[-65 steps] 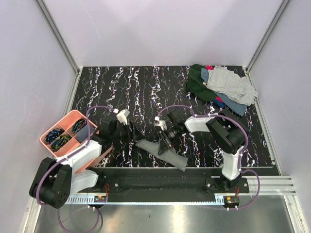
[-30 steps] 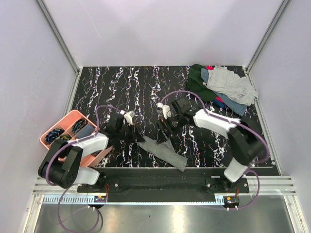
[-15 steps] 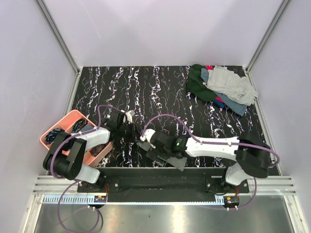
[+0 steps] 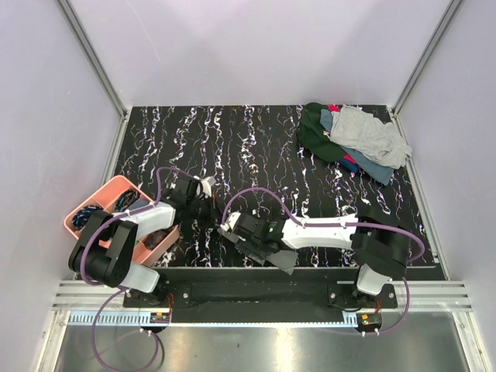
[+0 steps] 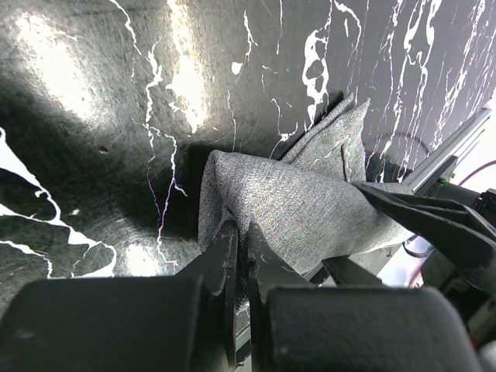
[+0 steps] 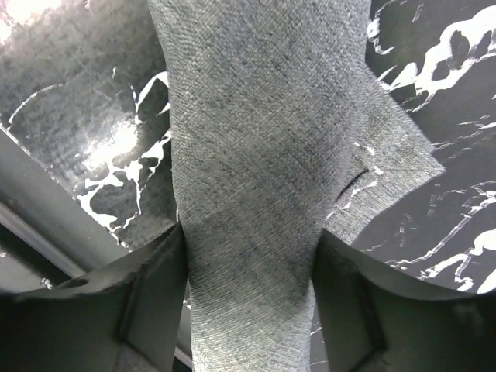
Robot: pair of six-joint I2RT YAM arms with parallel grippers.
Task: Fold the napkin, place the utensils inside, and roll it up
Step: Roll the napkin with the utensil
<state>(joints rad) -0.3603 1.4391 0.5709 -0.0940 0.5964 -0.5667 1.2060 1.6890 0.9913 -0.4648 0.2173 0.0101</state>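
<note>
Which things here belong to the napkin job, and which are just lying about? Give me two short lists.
Job in hand:
grey napkin, gripped by both hands
left hand
right hand

Lying about:
heap of cloths, far right corner
pink tray, left edge; its contents are too small to tell

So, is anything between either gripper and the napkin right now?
Nothing visible. The left gripper is pinched shut on an edge of the napkin, and the right gripper has it filling the gap between its fingers.
</note>
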